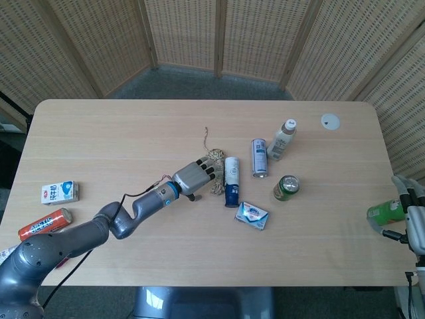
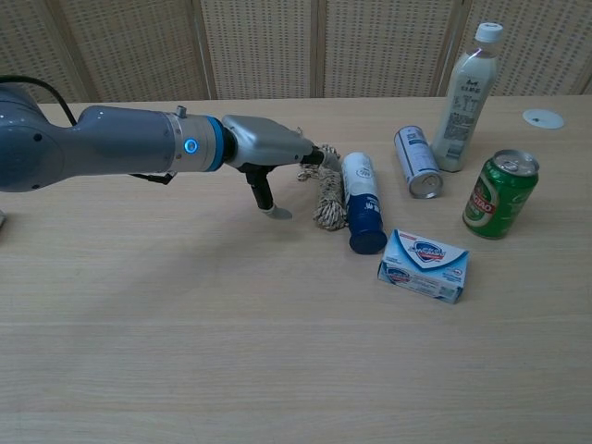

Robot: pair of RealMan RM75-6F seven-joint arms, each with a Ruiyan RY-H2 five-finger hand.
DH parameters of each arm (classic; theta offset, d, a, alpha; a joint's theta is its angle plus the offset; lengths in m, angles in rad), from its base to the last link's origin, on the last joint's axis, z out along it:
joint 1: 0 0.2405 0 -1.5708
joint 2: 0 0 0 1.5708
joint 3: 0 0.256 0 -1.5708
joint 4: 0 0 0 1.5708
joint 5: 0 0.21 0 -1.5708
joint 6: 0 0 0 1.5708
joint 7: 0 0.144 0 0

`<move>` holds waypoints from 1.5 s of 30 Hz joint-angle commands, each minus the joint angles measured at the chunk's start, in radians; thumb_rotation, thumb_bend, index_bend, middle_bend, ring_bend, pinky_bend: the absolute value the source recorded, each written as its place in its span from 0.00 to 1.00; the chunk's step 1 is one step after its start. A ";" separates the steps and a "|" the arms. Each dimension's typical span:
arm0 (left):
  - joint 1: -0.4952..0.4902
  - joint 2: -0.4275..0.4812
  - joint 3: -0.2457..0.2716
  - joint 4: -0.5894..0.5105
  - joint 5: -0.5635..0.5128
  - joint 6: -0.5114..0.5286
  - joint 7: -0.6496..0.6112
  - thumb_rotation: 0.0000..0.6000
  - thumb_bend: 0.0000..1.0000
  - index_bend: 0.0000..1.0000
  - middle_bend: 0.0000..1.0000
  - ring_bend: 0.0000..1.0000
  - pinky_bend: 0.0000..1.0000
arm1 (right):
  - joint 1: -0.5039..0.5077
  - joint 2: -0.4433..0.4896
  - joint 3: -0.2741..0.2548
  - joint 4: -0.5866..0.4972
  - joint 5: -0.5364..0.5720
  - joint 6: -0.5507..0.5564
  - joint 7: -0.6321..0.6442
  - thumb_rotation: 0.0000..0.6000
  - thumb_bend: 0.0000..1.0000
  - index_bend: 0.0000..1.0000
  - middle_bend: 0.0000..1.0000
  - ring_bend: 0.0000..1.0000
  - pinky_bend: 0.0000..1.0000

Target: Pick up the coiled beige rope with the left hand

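Coiled beige rope (image 2: 326, 192) lies mid-table, touching a blue-and-white spray can (image 2: 363, 203) on its right side. Left hand (image 2: 268, 153) flat over the rope's upper end, fingers extended, thumb hanging down, nothing gripped. Right hand (image 1: 413, 216) at table edge holds a green bottle (image 1: 384, 212).

A staged test room, like a lab: woven screens (image 1: 219, 33) ring a plain wooden table (image 1: 133, 119), grey carpet (image 1: 192, 83) showing just behind that table.
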 commanded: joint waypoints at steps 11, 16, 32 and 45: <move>-0.057 -0.072 0.032 0.094 -0.007 -0.063 -0.011 0.80 0.37 0.00 0.00 0.00 0.00 | -0.014 0.006 0.001 0.004 0.007 0.005 0.014 0.58 0.25 0.00 0.03 0.00 0.00; -0.044 -0.035 0.040 0.053 -0.015 -0.045 -0.011 0.77 0.37 0.00 0.11 0.00 0.00 | -0.019 0.004 0.000 0.004 0.006 0.010 0.016 0.57 0.25 0.00 0.03 0.00 0.00; 0.108 0.328 0.085 -0.372 -0.061 0.106 0.039 0.64 0.37 0.03 0.53 0.12 0.00 | -0.009 0.000 0.007 -0.004 -0.001 0.000 0.008 0.57 0.25 0.00 0.03 0.00 0.00; 0.180 0.422 0.148 -0.499 -0.075 0.145 0.137 0.63 0.37 0.00 0.00 0.00 0.00 | 0.004 -0.003 0.008 -0.020 -0.011 -0.011 0.003 0.57 0.25 0.00 0.03 0.00 0.00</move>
